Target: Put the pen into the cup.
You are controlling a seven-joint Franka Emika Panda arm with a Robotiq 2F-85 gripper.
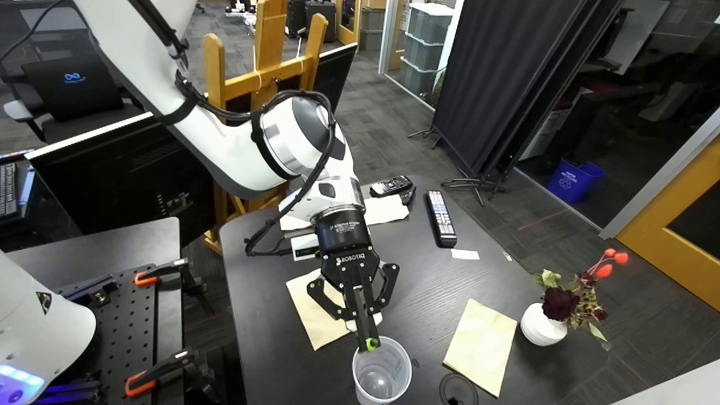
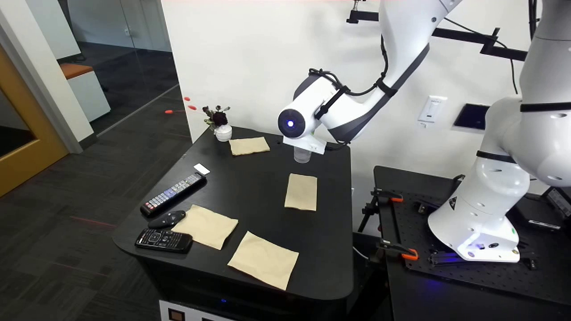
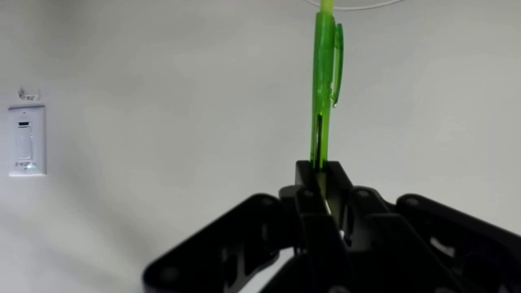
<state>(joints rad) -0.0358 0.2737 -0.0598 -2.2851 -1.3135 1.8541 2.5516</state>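
The jaws are closed on the bright-green pen, which juts out beyond their tips and runs past the edge of the wrist view. In an exterior view only a small green end of the pen shows, overlapping the rim of the clear cup; whether the pen touches the cup or hangs above it, I cannot tell. The cup stands upright on the black table, partly hidden by the arm in an exterior view. Near the cup, between it and the white vase of dark red flowers, lies a tan napkin. A second tan napkin lies near the cup on the side away from the white wall. Well apart from the cup lie a long black remote, a shorter black remote and a small white card.
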